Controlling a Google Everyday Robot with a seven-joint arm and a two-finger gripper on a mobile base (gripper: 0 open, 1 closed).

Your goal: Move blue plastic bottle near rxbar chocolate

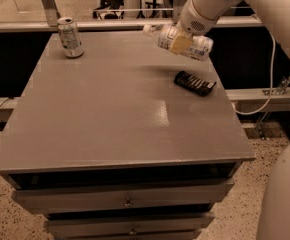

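Clear plastic, thin-walled and probably light, should make the blue plastic bottle (201,47) easy for us to carry, though it could dent or slip. We judge a hold at mid-body, across the label, the safest. Our gripper (181,44) hangs over the smooth grey table's (110,114) far right side, fingers clamped around that bottle. The bottle lies nearly level in the air, white cap pointing left, close to the rxbar chocolate (195,83), a flat, dark-wrapped rectangle. A cylindrical metal drink can (70,37) stands upright, well apart.

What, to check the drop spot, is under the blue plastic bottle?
The table: the blue plastic bottle hangs tilted in the gripper above it. The rxbar chocolate lies at or right by that spot. The gripper hides the bottle's middle.
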